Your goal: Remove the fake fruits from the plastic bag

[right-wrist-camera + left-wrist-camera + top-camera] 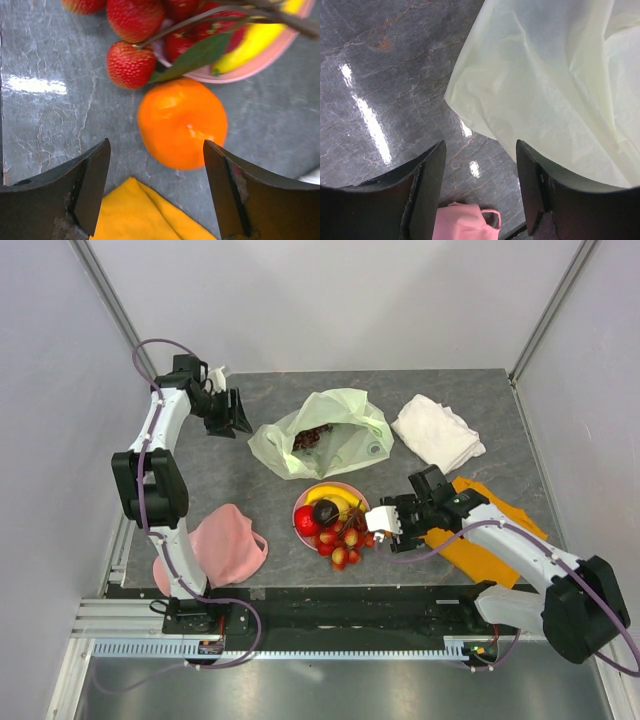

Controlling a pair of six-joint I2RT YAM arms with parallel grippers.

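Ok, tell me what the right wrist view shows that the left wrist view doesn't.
Right wrist only: the orange, the berry cluster, the banana on the pink plate, and an orange cloth. Left wrist only: the plastic bag and a pink cloth. Both: the grey table, plus an open gripper holding nothing: right gripper and left gripper.

Robotics lab cell, white panel walls (350,310), aluminium frame rail (300,648), grey marble-look tabletop (225,490)
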